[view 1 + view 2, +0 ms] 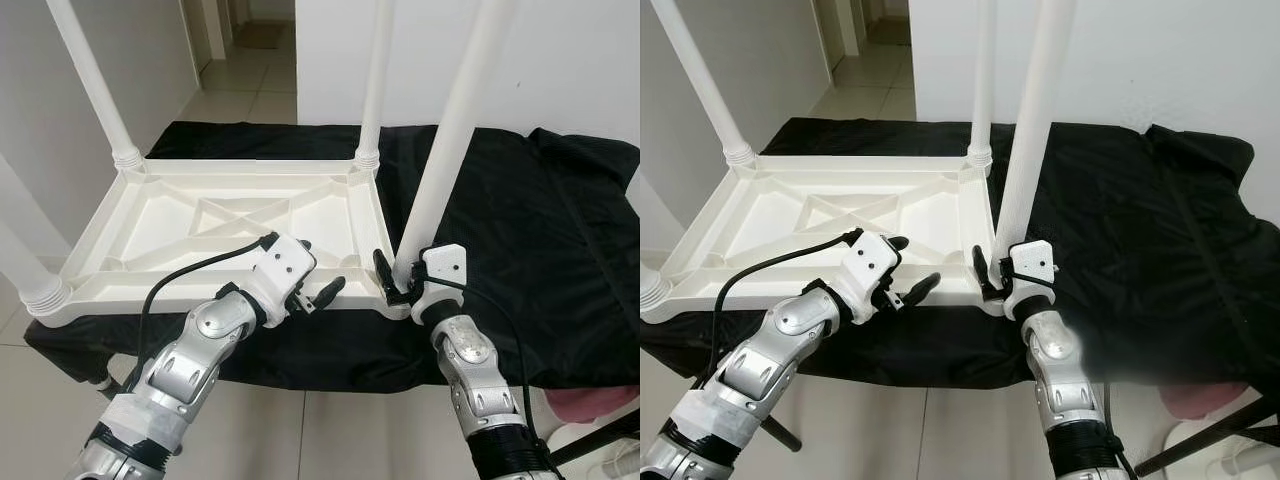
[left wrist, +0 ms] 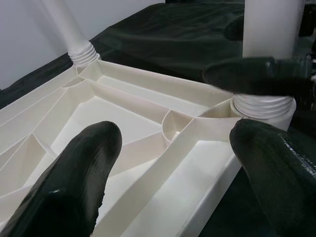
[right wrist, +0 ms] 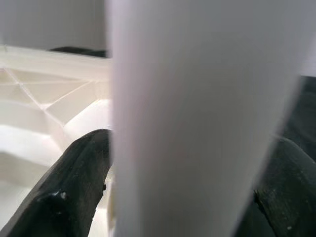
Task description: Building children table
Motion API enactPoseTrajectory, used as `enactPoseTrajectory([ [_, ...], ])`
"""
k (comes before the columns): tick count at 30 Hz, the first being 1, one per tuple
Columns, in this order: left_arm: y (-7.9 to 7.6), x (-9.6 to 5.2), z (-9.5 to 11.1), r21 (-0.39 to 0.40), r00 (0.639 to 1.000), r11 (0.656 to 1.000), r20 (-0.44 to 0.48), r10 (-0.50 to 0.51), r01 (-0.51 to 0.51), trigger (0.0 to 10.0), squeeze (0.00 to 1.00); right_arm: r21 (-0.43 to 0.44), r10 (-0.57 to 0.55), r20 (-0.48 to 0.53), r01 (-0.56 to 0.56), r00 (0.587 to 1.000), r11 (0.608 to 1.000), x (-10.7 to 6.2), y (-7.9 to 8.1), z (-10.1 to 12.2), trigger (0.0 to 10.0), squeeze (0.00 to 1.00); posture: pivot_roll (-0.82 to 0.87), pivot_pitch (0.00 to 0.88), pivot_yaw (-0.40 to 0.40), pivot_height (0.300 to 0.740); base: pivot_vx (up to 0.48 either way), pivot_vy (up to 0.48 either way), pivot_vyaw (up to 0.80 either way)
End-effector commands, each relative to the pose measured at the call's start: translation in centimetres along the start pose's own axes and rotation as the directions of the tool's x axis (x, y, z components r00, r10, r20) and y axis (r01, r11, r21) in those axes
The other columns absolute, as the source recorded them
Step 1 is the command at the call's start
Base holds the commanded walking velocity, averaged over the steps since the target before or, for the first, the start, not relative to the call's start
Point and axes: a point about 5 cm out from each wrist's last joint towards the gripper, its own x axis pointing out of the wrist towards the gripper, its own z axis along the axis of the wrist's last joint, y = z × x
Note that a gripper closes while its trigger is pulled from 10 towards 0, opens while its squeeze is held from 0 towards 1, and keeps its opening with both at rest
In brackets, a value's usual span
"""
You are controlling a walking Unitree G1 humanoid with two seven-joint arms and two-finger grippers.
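Note:
A white plastic children's table (image 1: pixel 200 215) lies upside down on a black cloth, its ribbed underside facing up. Four white legs stand in its corners. My right gripper (image 1: pixel 398 275) is open around the base of the near right leg (image 1: pixel 445 150), just above its threaded collar; in the right wrist view the leg (image 3: pixel 197 118) sits between both fingers (image 3: pixel 74 187). My left gripper (image 1: pixel 318 270) is open and hovers over the table's near rim, a short way left of that leg. In the left wrist view its fingers (image 2: pixel 74 182) frame the ribbed corner and the leg's collar (image 2: pixel 261 106).
The black cloth (image 1: pixel 540 220) covers a low platform and spreads rumpled to the right. Tall legs rise at the far right (image 1: pixel 375 80), far left (image 1: pixel 95 80) and near left (image 1: pixel 20 265). Tiled floor and a hallway lie beyond; a pink object (image 1: pixel 590 405) sits at bottom right.

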Motion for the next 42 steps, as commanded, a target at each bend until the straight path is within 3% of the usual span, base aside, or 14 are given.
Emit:
enactPoseTrajectory([
  [1,-0.4,0.1,0.1,0.015,0.998,0.998,0.007,-0.068,0.068,10.0,0.00,0.001,0.016,0.004,-0.016,1.000,1.000,0.2,0.0,0.1,10.0,0.00,0.01,0.000,-0.030,0.740,0.000,0.000,0.00],
  [7,-0.3,0.3,0.1,0.007,1.000,1.000,0.021,-0.023,0.023,10.0,0.00,0.000,0.036,-0.013,-0.036,0.999,0.999,0.2,-0.1,0.0,10.0,0.00,0.02,0.000,-0.097,0.740,0.000,0.000,0.00],
  [17,-0.8,0.6,0.0,-0.018,0.999,1.000,0.036,0.004,-0.004,10.0,0.00,-0.022,0.073,-0.025,-0.074,0.997,0.997,0.3,-0.5,0.0,10.0,0.00,0.01,0.000,-0.126,0.740,0.000,0.000,0.00],
  [23,-0.6,0.5,-0.1,-0.010,0.999,1.000,0.030,-0.012,0.012,10.0,0.00,-0.026,0.049,-0.020,-0.049,0.999,0.998,0.2,-1.1,0.2,10.0,0.00,0.00,0.000,-0.107,0.740,0.000,0.000,0.00],
  [42,-0.6,0.2,0.2,0.012,0.996,0.996,0.016,-0.090,0.090,10.0,0.00,0.009,-0.003,0.002,0.003,1.000,1.000,0.2,-0.7,0.1,10.0,0.00,-0.01,0.000,-0.005,0.740,0.000,0.000,0.00],
])
